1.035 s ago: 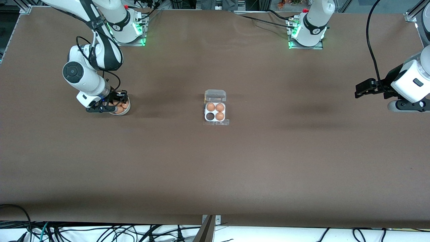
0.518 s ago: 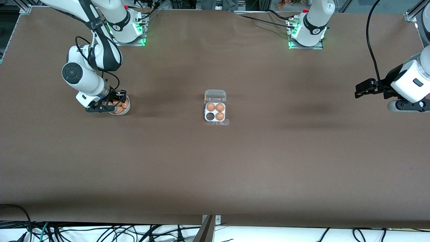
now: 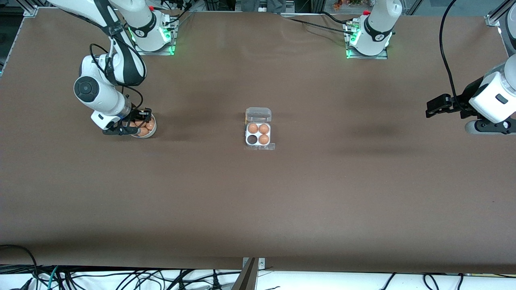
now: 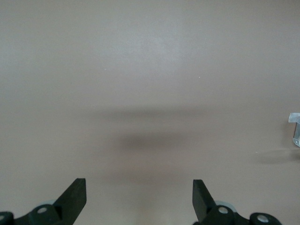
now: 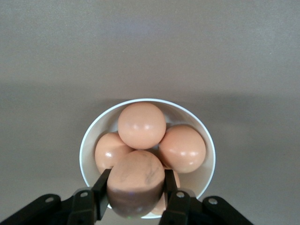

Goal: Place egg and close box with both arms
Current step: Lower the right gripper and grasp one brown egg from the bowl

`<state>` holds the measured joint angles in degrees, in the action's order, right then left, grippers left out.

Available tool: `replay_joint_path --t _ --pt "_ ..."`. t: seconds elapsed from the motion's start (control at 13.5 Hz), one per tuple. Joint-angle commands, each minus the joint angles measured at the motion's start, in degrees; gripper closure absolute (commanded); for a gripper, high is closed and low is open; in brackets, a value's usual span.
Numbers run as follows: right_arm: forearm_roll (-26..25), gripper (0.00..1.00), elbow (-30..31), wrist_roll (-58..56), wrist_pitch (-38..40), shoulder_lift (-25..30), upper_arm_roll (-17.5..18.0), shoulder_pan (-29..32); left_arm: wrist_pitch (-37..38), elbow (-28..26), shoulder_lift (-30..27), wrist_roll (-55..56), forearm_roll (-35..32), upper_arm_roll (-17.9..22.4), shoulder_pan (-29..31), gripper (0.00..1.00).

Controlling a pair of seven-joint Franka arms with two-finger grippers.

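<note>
**Orange-brown egg gripped in the bowl**

Orange-brown egg [image 5: 136,182] is sitting between the two black fingers [image 5: 102,186] of the right gripper [image 3: 135,128], which are pressing against its sides; the grip is narrow, closed on the egg. The gripper is reaching down into the round white bowl [image 5: 87,147] toward the right arm's end of the table. Other eggs are lying in the bowl just beside the held one, touching each other.

The box [image 3: 258,129] is sitting near the middle of the brown table [image 3: 258,201], lid standing open at the edge farther from the front camera. Three cells are holding eggs; the one cell nearer the camera, toward the right arm's end, is showing dark.

The left gripper [image 4: 139,194] is hanging over bare table at the left arm's end, well apart from the box, fingers spread wide and holding nothing. That arm is waiting.
</note>
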<state>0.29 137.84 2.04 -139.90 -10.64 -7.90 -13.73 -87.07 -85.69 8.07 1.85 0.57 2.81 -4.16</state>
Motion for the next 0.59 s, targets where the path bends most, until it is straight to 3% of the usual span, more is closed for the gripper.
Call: replay_joint_path --t 0.0,0.15,0.52 --pt "-0.6 0.6 -1.3 -0.6 1.5 -0.3 0.0 0.3 0.3 1.5 0.9 0.3 0.9 0.1 -0.1 0.0" --pt "-0.6 0.67 -1.3 -0.6 1.8 -0.3 0.0 0.2 0.3 1.5 0.9 0.3 0.9 0.1 0.0 0.0" --pt "-0.6 0.68 -1.4 -0.6 2.0 -0.3 0.0 0.2 0.3 1.5 0.9 0.3 0.9 0.1 -0.1 0.0"
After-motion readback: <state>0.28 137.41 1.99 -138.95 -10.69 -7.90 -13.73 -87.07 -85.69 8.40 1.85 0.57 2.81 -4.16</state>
